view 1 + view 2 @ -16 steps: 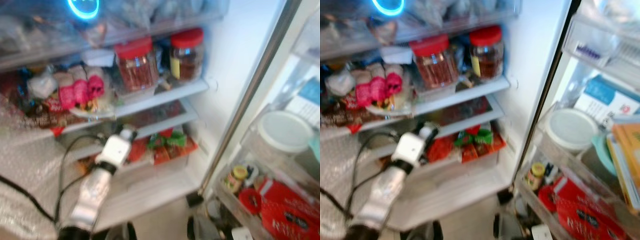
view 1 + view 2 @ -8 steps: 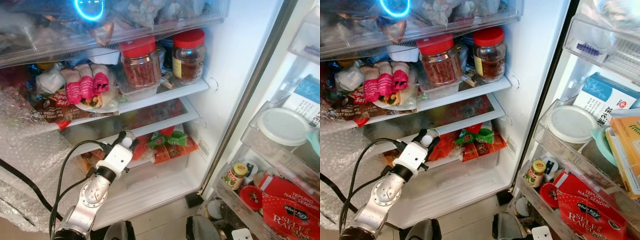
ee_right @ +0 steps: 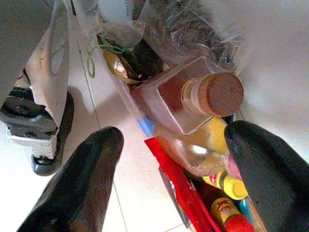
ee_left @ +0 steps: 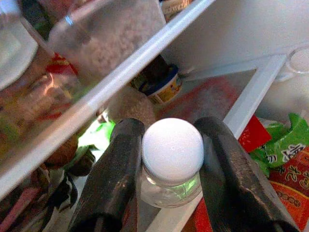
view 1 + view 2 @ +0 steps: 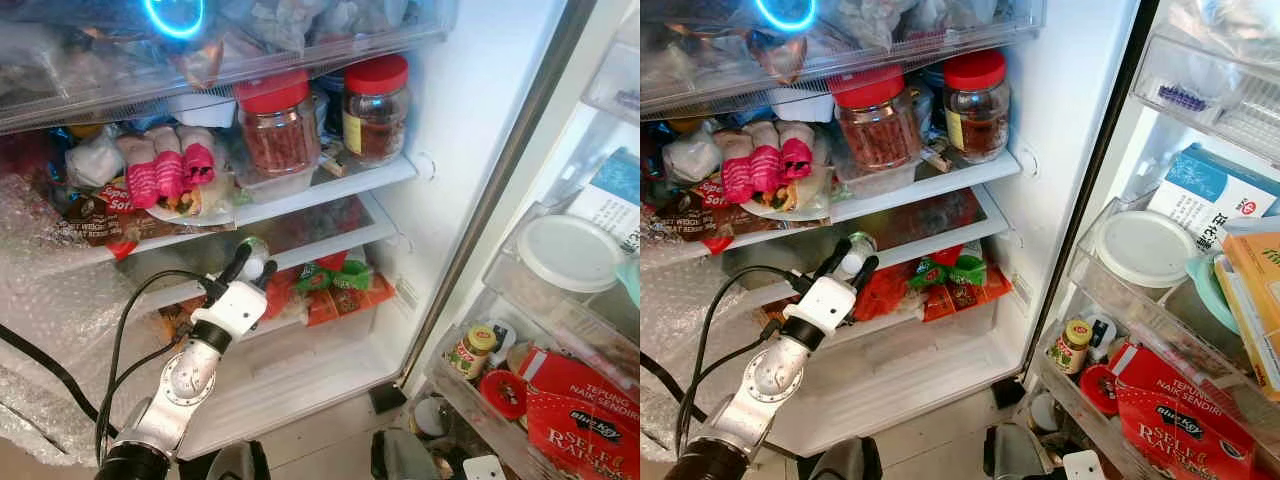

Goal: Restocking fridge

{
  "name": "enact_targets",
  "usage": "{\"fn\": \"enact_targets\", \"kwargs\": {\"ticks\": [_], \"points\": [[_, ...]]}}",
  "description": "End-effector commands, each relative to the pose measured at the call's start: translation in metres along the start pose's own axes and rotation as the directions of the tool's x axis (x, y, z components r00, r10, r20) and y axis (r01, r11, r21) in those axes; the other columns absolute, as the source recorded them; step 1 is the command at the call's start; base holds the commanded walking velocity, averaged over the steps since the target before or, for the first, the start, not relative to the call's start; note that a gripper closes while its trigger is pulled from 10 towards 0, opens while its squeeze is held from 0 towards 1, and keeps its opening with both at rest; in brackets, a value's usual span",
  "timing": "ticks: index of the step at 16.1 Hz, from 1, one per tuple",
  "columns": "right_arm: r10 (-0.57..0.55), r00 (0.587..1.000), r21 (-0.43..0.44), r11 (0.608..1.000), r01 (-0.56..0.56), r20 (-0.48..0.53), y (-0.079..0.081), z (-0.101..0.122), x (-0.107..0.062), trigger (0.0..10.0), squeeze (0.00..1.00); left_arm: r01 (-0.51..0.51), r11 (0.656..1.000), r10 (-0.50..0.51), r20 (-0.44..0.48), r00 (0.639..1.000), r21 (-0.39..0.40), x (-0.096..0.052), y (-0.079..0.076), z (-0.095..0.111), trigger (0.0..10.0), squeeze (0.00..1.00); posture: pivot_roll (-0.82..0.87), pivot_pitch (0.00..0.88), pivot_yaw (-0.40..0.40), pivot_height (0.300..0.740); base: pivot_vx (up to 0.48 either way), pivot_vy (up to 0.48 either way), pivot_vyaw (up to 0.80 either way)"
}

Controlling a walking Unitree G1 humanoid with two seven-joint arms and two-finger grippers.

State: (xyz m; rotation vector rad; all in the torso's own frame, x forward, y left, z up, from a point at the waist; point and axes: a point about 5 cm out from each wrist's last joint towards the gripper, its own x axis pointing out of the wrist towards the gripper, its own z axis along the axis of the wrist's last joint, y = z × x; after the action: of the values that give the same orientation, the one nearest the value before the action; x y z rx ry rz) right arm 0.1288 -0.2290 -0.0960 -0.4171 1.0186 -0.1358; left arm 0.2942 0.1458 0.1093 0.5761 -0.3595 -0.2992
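the left gripper clasped a white-capped jar between its jaws at the middle shelf edge, best eased deeper before letting go, while the right gripper hung spread, empty.

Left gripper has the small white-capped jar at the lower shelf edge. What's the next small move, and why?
Probably ease the left gripper forward so the white-capped jar sits fully on the lower shelf before letting go. The fingers flank the jar right at the shelf's white front edge, so releasing here risks it tipping off. Open shelf space shows behind it.
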Motion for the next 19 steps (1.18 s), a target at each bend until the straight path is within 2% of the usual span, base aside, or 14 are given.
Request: {"fn": "enact_targets", "kwargs": {"ticks": [1, 8, 10, 13, 19], "points": [[0.007, 1.0, -0.002, 1.0, -0.007, -0.025, 0.001, -0.008, -0.002, 10.0, 0.0, -0.006, 1.0, 0.006, 0.0, 1.0, 0.027, -0.003, 0.003, -0.004, 10.0, 0.0, -0.13, 0.104, 0.029, 0.632, 0.0, 0.0, 0.0], [0.006, 1.0, -0.002, 1.0, -0.006, -0.024, 0.0, -0.008, -0.002, 10.0, 0.0, -0.036, 0.998, 0.037, -0.023, 0.999, 0.044, -0.01, 0.008, -0.015, 10.0, 0.0, -0.14, 0.11, 0.021, 0.632, 0.0, 0.0, 0.0], [0.008, 1.0, -0.002, 1.0, -0.008, -0.023, 0.0, -0.008, -0.002, 10.0, 0.0, -0.062, 0.997, 0.059, -0.085, 0.995, -0.037, -0.014, 0.006, -0.023, 10.0, 0.0, -0.14, 0.11, 0.016, 0.632, 0.0, 0.0, 0.0], [0.009, 1.0, -0.002, 1.0, -0.009, -0.022, -0.001, -0.009, -0.002, 10.0, 0.0, -0.096, 0.992, 0.087, -0.11, 0.99, -0.079, -0.018, 0.004, -0.027, 10.0, 0.0, -0.14, 0.108, 0.015, 0.632, 0.0, 0.0, 0.0], [0.015, 1.0, -0.002, 1.0, -0.015, -0.022, -0.001, -0.009, -0.002, 10.0, 0.0, -0.037, 0.982, -0.003, -0.211, 0.978, -0.183, -0.03, -0.013, -0.04, 10.0, 0.0, -0.13, 0.101, 0.019, 0.632, 0.0, 0.0, 0.0]]}}
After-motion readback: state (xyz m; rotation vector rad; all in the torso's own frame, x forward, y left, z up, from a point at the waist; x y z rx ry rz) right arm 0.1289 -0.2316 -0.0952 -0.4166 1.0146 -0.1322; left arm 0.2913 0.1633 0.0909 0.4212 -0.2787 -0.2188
